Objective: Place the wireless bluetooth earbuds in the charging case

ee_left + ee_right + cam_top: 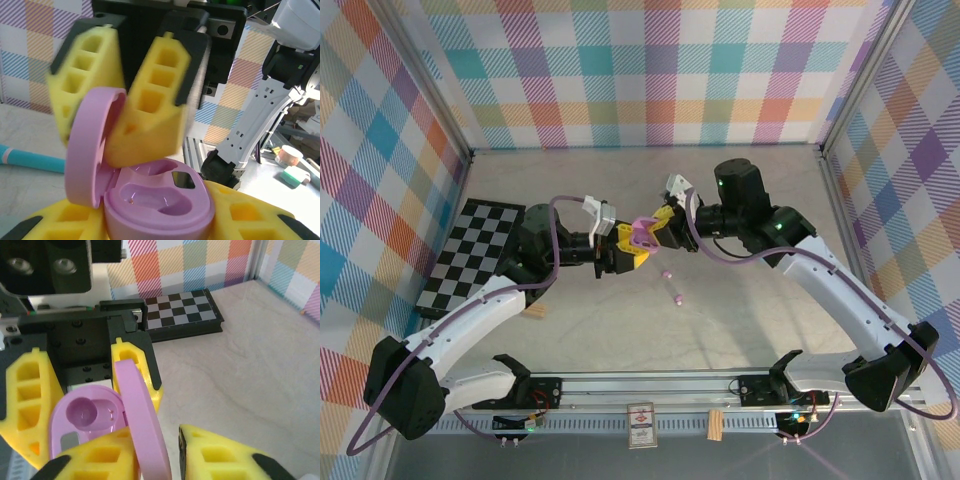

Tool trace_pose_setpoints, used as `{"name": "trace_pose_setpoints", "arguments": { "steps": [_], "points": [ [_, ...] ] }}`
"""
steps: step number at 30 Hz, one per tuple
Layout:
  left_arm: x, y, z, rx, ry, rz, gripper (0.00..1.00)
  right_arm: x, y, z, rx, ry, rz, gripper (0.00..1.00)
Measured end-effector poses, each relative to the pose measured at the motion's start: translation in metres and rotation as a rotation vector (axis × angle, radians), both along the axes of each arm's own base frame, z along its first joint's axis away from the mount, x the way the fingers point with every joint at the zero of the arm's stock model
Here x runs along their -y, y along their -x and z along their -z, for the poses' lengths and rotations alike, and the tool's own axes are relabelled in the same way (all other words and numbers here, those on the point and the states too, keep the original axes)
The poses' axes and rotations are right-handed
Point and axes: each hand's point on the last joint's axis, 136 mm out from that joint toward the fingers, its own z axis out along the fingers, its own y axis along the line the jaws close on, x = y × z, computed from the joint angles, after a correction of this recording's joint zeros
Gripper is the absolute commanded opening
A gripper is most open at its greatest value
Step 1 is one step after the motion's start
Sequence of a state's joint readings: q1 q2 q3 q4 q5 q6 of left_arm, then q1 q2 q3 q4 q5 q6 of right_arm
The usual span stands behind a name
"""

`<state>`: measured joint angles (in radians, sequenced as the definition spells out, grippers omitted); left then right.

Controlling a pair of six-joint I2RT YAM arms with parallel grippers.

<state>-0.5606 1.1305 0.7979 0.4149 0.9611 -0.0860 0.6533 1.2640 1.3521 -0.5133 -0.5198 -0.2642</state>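
Observation:
The pink charging case [642, 235] hangs above the table's middle with its lid [87, 150] swung open. My left gripper [626, 252] is shut on its base [165, 205]; both sockets look empty. My right gripper [160, 460] is open around the raised lid [142, 425]. One yellow finger [95, 460] lies against the lid, while the other finger [235, 457] stands apart from it. Seen from the left wrist, the right gripper's fingers [150, 105] are blurred above the case. Two small pinkish earbuds [666, 273] [677, 297] lie on the table below the grippers.
A checkerboard plate [475, 250] lies at the left, with a small wooden block [533, 310] near its front corner. A teal cylinder [30, 159] rests on the table behind the case. A card [640, 425] and a wooden piece [717, 425] sit on the front rail.

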Motion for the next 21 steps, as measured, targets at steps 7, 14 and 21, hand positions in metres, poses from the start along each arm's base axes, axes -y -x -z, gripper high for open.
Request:
{"name": "trace_pose_setpoints", "arguments": {
  "steps": [7, 14, 21],
  "points": [
    [0.000, -0.001, -0.001, -0.011, 0.026, -0.005, 0.30, 0.006, 0.009, -0.015, 0.012, -0.037, 0.010, 0.74],
    [-0.003, -0.007, 0.002, -0.035, 0.046, -0.019, 0.30, 0.033, 0.025, -0.041, 0.078, -0.134, 0.070, 0.86],
    [-0.014, -0.010, 0.004, -0.049, 0.059, -0.058, 0.30, 0.096, -0.022, -0.014, -0.046, -0.231, 0.445, 0.86]
  ]
}}
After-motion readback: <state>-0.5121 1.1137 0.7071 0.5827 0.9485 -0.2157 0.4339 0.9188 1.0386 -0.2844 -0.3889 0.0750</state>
